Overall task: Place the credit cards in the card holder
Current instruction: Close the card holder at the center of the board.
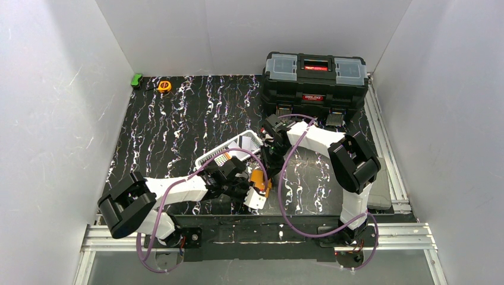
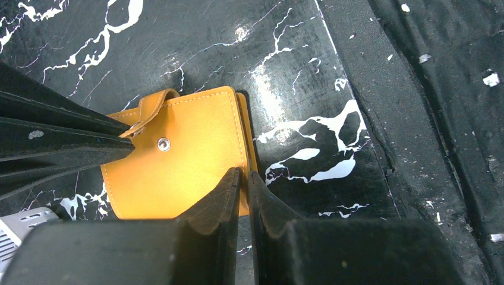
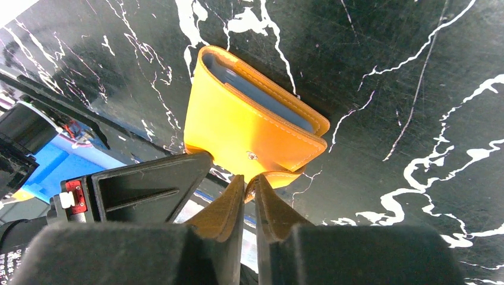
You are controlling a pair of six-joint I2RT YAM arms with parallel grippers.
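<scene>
The orange card holder (image 1: 257, 179) lies folded on the black marbled table near the front edge. In the left wrist view, my left gripper (image 2: 244, 176) is shut on the right-hand edge of the card holder (image 2: 178, 154). In the right wrist view, my right gripper (image 3: 250, 180) is shut on the snap tab of the card holder (image 3: 238, 127); grey-blue pockets (image 3: 267, 98) show in its open edge. In the top view, the left gripper (image 1: 249, 189) and right gripper (image 1: 265, 172) meet over it. No credit card shows clearly; a whitish flat piece (image 1: 256, 199) lies beside the holder.
A white slotted basket (image 1: 229, 151) stands just behind the holder, touching both arms. A black toolbox (image 1: 315, 77) is at the back right. An orange tape measure (image 1: 164, 86) and a green object (image 1: 136, 79) lie at the back left. The table's front edge (image 2: 416, 148) is close.
</scene>
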